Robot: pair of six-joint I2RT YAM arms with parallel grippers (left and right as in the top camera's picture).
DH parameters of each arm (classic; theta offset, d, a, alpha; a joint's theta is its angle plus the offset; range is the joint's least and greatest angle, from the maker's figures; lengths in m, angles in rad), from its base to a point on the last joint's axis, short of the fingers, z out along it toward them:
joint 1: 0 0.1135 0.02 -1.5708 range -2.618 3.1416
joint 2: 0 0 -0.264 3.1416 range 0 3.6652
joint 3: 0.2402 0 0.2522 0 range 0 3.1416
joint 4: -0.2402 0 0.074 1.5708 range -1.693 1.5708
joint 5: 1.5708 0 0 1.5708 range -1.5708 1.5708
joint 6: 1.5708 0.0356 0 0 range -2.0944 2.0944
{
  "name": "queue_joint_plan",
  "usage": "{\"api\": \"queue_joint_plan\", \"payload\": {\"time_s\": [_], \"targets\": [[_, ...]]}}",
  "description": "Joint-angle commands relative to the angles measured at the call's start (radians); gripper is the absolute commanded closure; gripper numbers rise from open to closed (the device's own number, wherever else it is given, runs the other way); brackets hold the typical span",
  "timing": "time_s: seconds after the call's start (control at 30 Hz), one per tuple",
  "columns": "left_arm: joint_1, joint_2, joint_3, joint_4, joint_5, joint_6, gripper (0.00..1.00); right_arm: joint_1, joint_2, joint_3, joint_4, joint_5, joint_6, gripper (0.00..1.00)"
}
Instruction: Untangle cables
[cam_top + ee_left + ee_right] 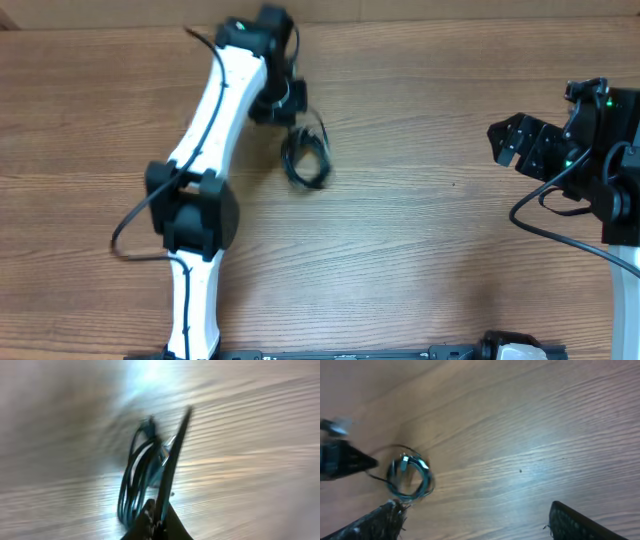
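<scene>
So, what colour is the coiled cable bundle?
The cables are black; the overhead view shows it best.

Wooden table [420, 230] showing fine grain and carrying a soft sheen, cables [305, 158] appearing as smooth black cord with bright metal tips, left arm [215, 110] wearing glossy white shell with matt black joints

Black cables [306, 158] w/ bluish sheen & silver tips, brown table [420, 230] w/ wood-grain streaks, L arm [215, 110] white w/ black joints, R arm [600, 150] white w/ black joints, green lights [240, 25] on both.
</scene>
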Motion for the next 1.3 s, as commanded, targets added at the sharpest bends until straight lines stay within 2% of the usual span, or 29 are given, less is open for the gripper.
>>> {"api": "queue_joint_plan", "payload": {"time_s": [0.0,0.17,0.23,0.37,0.5,0.63,0.77,0.87,1.07,1.17,1.23,1.27], "targets": [[0.002,-0.2,0.187,-0.023,0.092,0.087,0.96,0.003,-0.004,0.015,0.019,-0.04,-0.016,0.11],[-0.001,-0.327,0.223,-0.018,0.19,0.104,0.96,0.004,-0.004,0.015,0.051,-0.42,-0.228,0.11],[-0.001,-0.364,0.223,-0.019,0.233,0.104,0.96,0.004,-0.004,0.015,0.07,-0.513,-0.282,0.11],[0.0,-0.415,0.223,-0.009,0.387,0.104,0.96,0.011,-0.004,0.015,0.117,-0.618,-0.366,0.1],[0.0,-0.441,0.223,0.011,0.539,0.101,0.96,0.064,-0.002,0.015,0.115,-0.748,-0.605,0.08],[0.0,-0.455,0.223,0.043,0.656,0.07,0.96,0.177,0.01,0.015,0.116,-0.76,-0.77,0.09],[0.0,-0.459,0.223,0.116,0.769,0.01,0.96,0.299,0.047,0.015,0.14,-0.752,-0.802,0.1],[0.001,-0.459,0.223,0.173,0.795,-0.061,0.96,0.367,0.087,0.015,0.158,-0.719,-0.801,0.1],[0.001,-0.459,0.223,0.261,0.906,-0.143,0.96,0.433,0.14,0.015,0.173,-0.715,-0.801,0.1],[0.001,-0.46,0.223,0.319,0.969,-0.199,0.96,0.455,0.15,0.015,0.2,-0.715,-0.801,0.18],[0.001,-0.46,0.223,0.347,0.987,-0.221,0.96,0.462,0.15,0.015,0.221,-0.715,-0.801,0.35],[0.001,-0.46,0.223,0.354,0.987,-0.23,0.96,0.462,0.15,0.015,0.233,-0.715,-0.799,0.38]]}}
